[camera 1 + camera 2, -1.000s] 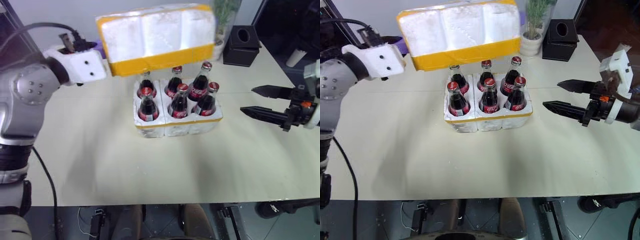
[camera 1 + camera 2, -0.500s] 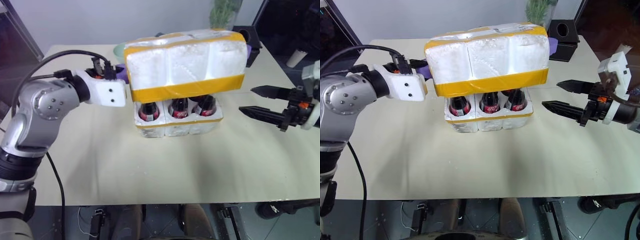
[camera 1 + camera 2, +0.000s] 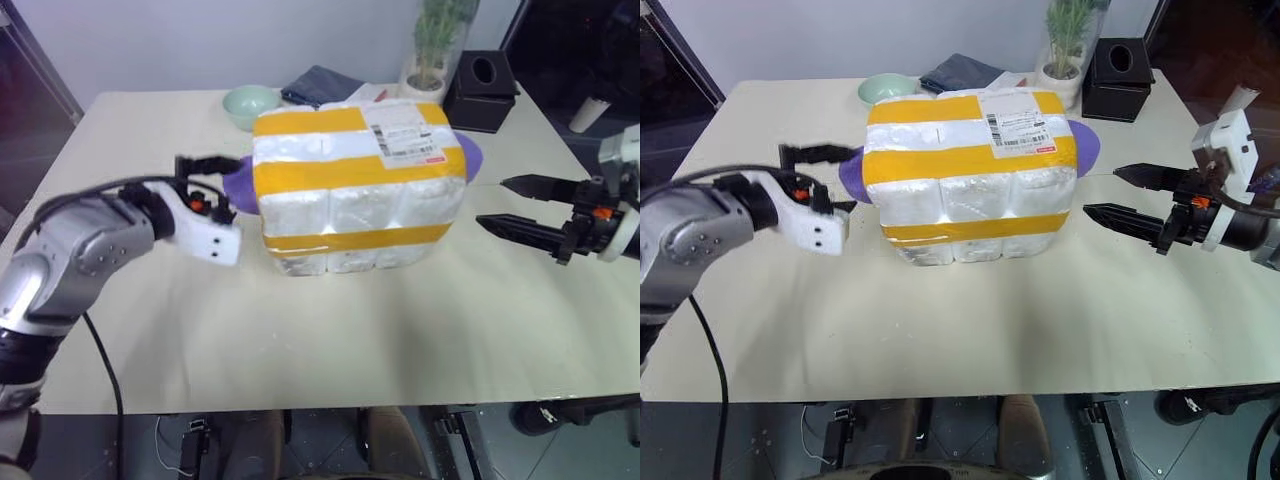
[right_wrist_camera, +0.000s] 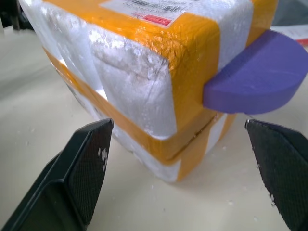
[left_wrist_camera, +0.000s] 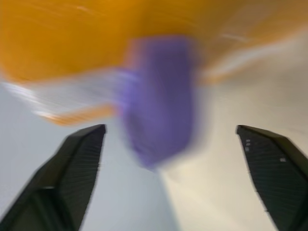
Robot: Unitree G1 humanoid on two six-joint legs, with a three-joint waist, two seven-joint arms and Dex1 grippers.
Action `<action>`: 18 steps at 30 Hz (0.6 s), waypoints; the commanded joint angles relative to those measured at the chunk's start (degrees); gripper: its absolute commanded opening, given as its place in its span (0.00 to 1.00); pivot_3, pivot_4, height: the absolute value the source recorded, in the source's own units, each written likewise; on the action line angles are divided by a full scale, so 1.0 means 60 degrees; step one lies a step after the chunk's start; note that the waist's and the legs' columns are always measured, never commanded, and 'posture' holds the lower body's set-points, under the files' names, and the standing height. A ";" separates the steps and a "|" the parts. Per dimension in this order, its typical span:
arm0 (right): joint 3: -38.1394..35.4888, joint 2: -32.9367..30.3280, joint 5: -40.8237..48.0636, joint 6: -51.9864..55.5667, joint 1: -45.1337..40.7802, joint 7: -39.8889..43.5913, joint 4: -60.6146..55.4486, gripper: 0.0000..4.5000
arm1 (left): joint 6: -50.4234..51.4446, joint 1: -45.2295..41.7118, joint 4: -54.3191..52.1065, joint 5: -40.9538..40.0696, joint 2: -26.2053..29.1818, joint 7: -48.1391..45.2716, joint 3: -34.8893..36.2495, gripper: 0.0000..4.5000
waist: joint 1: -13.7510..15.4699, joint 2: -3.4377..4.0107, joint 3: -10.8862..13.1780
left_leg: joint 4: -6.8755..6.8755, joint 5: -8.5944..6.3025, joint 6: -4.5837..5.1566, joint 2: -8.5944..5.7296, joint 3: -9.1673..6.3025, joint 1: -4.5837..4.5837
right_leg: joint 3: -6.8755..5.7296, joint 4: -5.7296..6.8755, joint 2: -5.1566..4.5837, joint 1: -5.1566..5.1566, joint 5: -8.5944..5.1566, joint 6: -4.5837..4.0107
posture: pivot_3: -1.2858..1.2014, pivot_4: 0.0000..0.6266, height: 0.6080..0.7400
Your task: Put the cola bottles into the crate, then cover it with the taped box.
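Now the taped box (image 3: 355, 185) sits on the cream table (image 3: 300, 340), lowered over the crate (image 3: 350, 258), whose white foam base and yellow band show just under the box's lower edge. I cannot see the cola bottles from any of my cameras; the box covers the place where the crate's wells are. A white shipping label (image 3: 405, 140) lies on top of the box, toward its far right corner. Purple handles stick out from both ends of the box: one (image 3: 238, 190) on my left side, one (image 4: 257, 79) on my right.

My left gripper (image 3: 825, 180) is just beside the box's left end, its two black fingers spread apart with the purple handle between them, pinching nothing; one finger (image 5: 72, 173) and its partner stand well clear of the handle on either side. My right gripper (image 3: 520, 205) hangs off the box's right end, near it but apart, fingers spread wide and empty, aimed at that end.

Behind the box, toward the far edge of the table, stand a pale green bowl (image 3: 250, 100), a folded dark cloth (image 3: 320, 85), a potted plant (image 3: 430, 50) and a black tissue box (image 3: 485, 90).
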 commanded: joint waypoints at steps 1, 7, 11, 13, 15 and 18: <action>-0.0359 -0.0144 0.0053 -0.0152 -0.0039 0.0105 -0.0121 1.00 | 0.0239 0.1220 -0.0567 -0.1338 0.0503 -0.0895 0.1153 0.99 | -0.0018 0.0001 -0.0001 | 0.0000 0.0000 0.0000 0.0001 0.0000 -0.0001 | 0.0000 -0.0002 0.0000 -0.0001 0.0000 0.0000 | 0.52 0.24 1.00; -0.0404 -0.0294 -0.0093 -0.0219 0.0137 0.0319 -0.0016 1.00 | 0.3324 0.2723 -0.0783 -0.5066 0.0658 -0.3230 0.2955 0.99 | -0.0017 0.0021 -0.0005 | -0.0008 -0.0001 0.0001 0.0007 0.0002 0.0010 | 0.0000 0.0007 0.0004 -0.0001 -0.0002 -0.0004 | 0.52 0.24 1.00; -0.0216 -0.0331 -0.0218 -0.0286 -0.0078 0.0390 0.0212 1.00 | 0.4182 0.1758 0.0104 -0.6146 0.0775 -0.3702 0.3167 0.99 | 0.0079 0.0020 -0.0005 | 0.0024 0.0000 0.0001 0.0007 -0.0001 0.0008 | -0.0004 0.0004 0.0006 0.0015 -0.0003 -0.0005 | 0.52 0.24 1.00; -0.0173 -0.0361 -0.0277 -0.0304 -0.0124 0.0461 0.0266 1.00 | 0.5345 0.1424 0.0142 -0.7186 0.0813 -0.4127 0.3405 0.99 | 0.0039 0.0020 -0.0005 | 0.0042 0.0000 0.0001 0.0006 0.0001 0.0005 | -0.0002 -0.0002 0.0005 0.0027 -0.0002 -0.0004 | 0.52 0.24 1.00; -0.0217 -0.0501 -0.0292 -0.0330 -0.0039 0.0733 0.0302 1.00 | 0.7313 0.1112 0.0186 -0.8989 0.0974 -0.4772 0.3964 0.99 | -0.0001 0.0020 -0.0005 | 0.0046 0.0000 0.0001 0.0006 0.0002 0.0004 | -0.0001 -0.0004 0.0005 0.0027 -0.0001 -0.0002 | 0.52 0.24 1.00; -0.0360 -0.0778 -0.0220 -0.0279 0.0077 0.1193 0.0415 1.00 | 1.0454 0.0464 0.0719 -1.1771 0.1410 -0.5633 0.4840 0.99 | -0.0055 0.0021 -0.0003 | 0.0035 -0.0001 0.0002 0.0008 -0.0001 0.0003 | -0.0003 0.0016 0.0007 0.0008 -0.0002 -0.0002 | 0.52 0.24 1.00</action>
